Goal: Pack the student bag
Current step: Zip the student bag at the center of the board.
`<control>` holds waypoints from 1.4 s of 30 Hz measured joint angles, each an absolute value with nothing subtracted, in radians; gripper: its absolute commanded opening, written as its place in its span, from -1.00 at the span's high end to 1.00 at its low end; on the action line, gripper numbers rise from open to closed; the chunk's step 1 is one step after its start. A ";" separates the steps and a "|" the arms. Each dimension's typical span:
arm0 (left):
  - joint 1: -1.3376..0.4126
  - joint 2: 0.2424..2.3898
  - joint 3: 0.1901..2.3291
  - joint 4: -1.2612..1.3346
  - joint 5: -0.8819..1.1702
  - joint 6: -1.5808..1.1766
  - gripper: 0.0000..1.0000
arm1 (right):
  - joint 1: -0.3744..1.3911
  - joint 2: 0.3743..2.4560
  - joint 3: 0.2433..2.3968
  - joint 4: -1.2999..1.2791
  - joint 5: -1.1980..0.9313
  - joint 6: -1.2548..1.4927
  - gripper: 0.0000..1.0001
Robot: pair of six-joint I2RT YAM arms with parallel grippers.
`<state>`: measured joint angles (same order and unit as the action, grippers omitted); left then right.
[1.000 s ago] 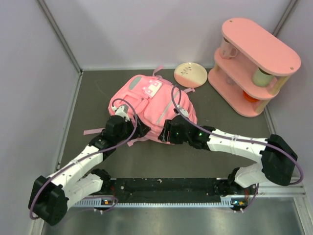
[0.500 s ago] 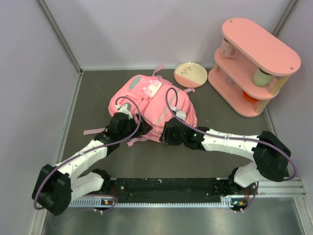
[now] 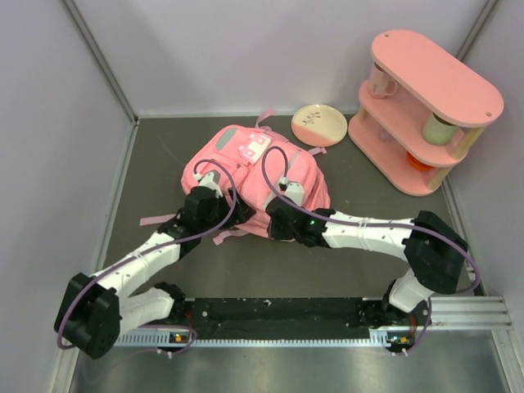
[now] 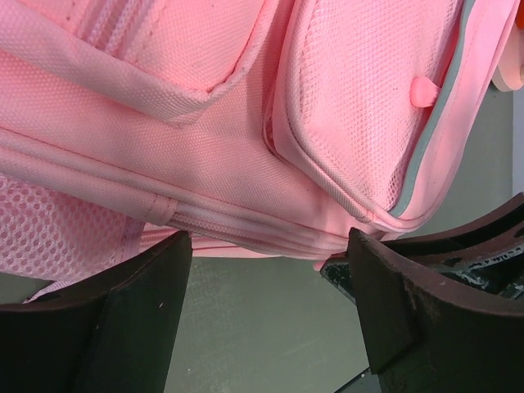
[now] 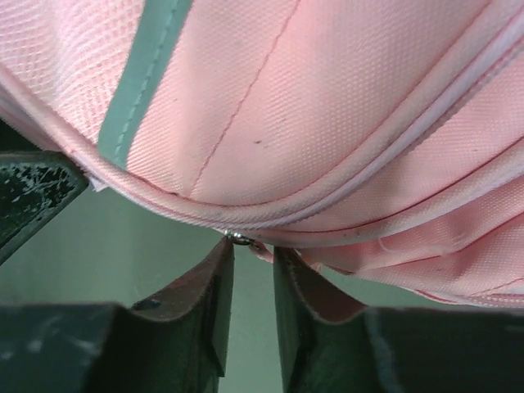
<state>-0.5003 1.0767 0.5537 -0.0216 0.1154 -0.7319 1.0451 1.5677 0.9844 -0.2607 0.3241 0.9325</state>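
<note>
**Pink Bag Lay Slantwise, an Arm at Each Near Corner**

Seen from above, the student bag (image 3: pixel 241 168) lay flat near the middle of the dark grey table (image 3: pixel 368 270). Its long axis ran roughly from 11 o'clock to 5 o'clock. The end bearing the white-and-mint patch (image 3: pixel 255 147) pointed to about 11, and the fuller, rounded end pointed toward 5. The bag was soft and slumped, made of tightly woven pink cloth. A loose pink strap (image 3: pixel 155 219) lay on the table at its 9 o'clock.

The left gripper (image 4: pixel 266 237) stood at the bag's 7 o'clock with its jaws spread wide, holding nothing. The bag's seamed edge ran across just beyond the dark fingertips. That wrist view showed a mesh pocket (image 4: pixel 352 106) with an open honeycomb weave, edged by pink piping (image 4: pixel 432 131).

The right gripper (image 5: pixel 254 252) was at the bag's 5 o'clock, its jaws drawn almost together with a narrow slot between them. A small metal ring (image 5: pixel 238 238) and a pink tab (image 5: pixel 264 250) sat right at the tips, but whether they were pinched could not be told. Above them a mint-grey stripe (image 5: pixel 143 74) crossed the cloth.

At 1 o'clock of the bag lay a round cream-and-pink plate (image 3: pixel 319 125). At 2 o'clock stood a pink two-tier shelf (image 3: pixel 434 70) with rounded ends.
</note>
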 measured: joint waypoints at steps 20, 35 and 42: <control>-0.500 1.116 0.563 -0.007 0.123 -0.739 -0.52 | 1.046 1.587 0.989 -0.248 0.360 0.902 0.45; -0.500 1.115 0.563 -0.007 0.138 -0.756 -0.48 | 1.051 1.655 0.989 -0.221 0.461 0.997 0.92; -0.500 1.115 0.563 -0.006 0.141 -0.757 -0.48 | 1.052 1.677 0.990 -0.204 0.481 1.015 0.63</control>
